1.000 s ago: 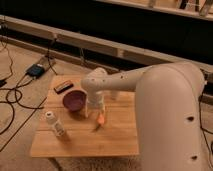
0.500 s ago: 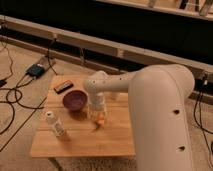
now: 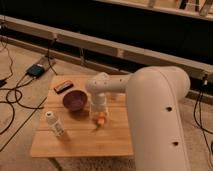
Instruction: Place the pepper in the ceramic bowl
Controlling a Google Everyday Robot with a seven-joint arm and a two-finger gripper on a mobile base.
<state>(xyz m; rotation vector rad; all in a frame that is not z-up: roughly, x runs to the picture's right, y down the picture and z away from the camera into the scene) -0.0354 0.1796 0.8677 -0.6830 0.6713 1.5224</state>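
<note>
The orange pepper (image 3: 101, 120) lies on the wooden table (image 3: 80, 142), right of the middle. My gripper (image 3: 100, 114) points down from the white arm and sits directly over the pepper, covering part of it. The pepper's orange body and green stem show between and below the fingers. The dark purple-maroon ceramic bowl (image 3: 75, 100) stands on the table just left of the gripper, upright, with nothing seen in it.
A white bottle (image 3: 55, 124) stands near the table's front left. A small dark flat object (image 3: 63, 86) lies at the back left corner. Cables and a blue box (image 3: 37, 70) lie on the floor to the left. My bulky arm (image 3: 160, 115) fills the right side.
The gripper has stayed over the pepper next to the bowl. The arm's large body has shifted slightly. The pepper and the bowl have hardly moved.
</note>
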